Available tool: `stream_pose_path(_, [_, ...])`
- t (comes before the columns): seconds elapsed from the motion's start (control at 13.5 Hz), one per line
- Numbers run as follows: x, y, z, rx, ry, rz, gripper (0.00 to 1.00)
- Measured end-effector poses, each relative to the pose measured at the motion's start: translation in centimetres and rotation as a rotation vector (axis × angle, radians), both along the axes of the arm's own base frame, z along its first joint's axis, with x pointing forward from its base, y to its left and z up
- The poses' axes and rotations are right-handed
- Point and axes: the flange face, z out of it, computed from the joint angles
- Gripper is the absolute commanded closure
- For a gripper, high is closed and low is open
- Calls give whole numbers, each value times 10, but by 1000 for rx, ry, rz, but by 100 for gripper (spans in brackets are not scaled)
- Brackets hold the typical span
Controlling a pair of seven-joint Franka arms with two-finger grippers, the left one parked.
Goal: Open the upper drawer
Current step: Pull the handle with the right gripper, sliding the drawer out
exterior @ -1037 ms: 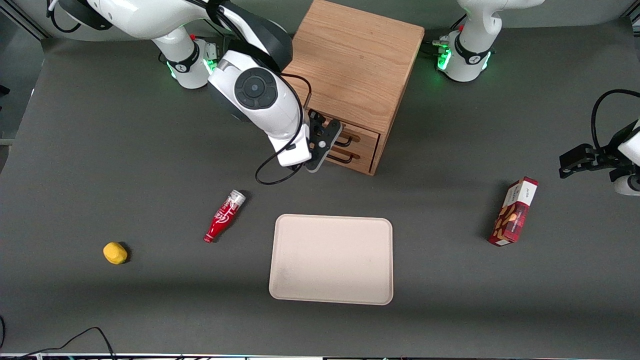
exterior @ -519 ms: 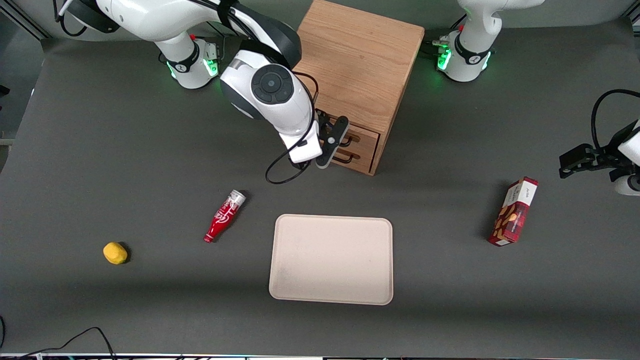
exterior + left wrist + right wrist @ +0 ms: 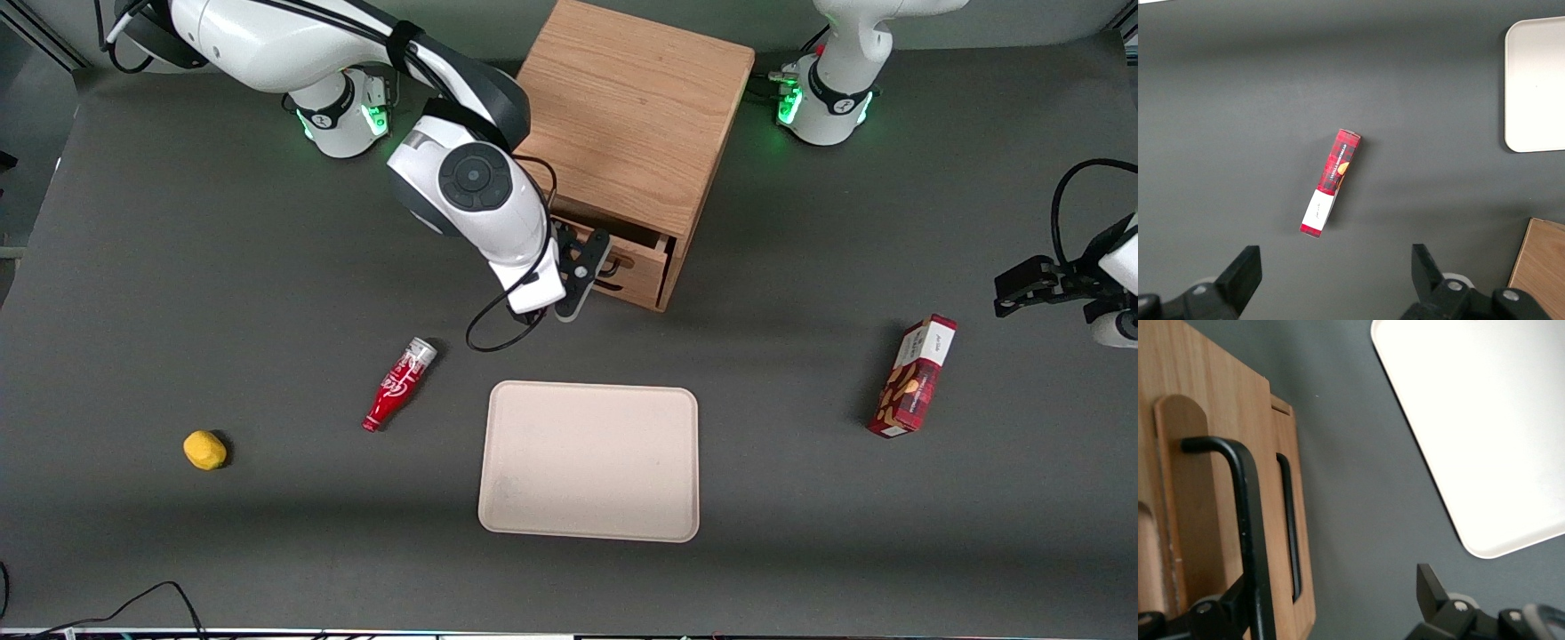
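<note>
The wooden cabinet [image 3: 633, 116] stands at the table's back. Its upper drawer [image 3: 642, 252] is slid out a little, with a dark gap under the cabinet's top. My right gripper [image 3: 580, 270] is at the drawer front, at the end toward the working arm. In the right wrist view the gripper [image 3: 1335, 603] is open, and one finger [image 3: 1231, 607] sits hooked against the upper drawer's black wire handle [image 3: 1248, 520]. The other finger [image 3: 1429, 587] hangs free over the table. The bottom drawer's handle [image 3: 1290, 520] shows beside it.
A cream tray [image 3: 589, 460] lies nearer the front camera than the cabinet and also shows in the right wrist view [image 3: 1485, 420]. A red bottle [image 3: 397, 384] and a yellow lump [image 3: 204, 450] lie toward the working arm's end. A red box [image 3: 914, 375] lies toward the parked arm's end.
The gripper went up to the upper drawer's handle, then drew back toward the front camera. The upper drawer has slid out a little with it.
</note>
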Motion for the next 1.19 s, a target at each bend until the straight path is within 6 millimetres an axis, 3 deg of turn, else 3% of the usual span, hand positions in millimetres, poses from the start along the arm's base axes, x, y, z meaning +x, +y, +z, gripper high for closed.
stream_pose_path(0.44, [50, -34, 14, 40, -103, -42, 0])
stream_pose_path(1.19, [99, -76, 11, 58, -232, -55, 0])
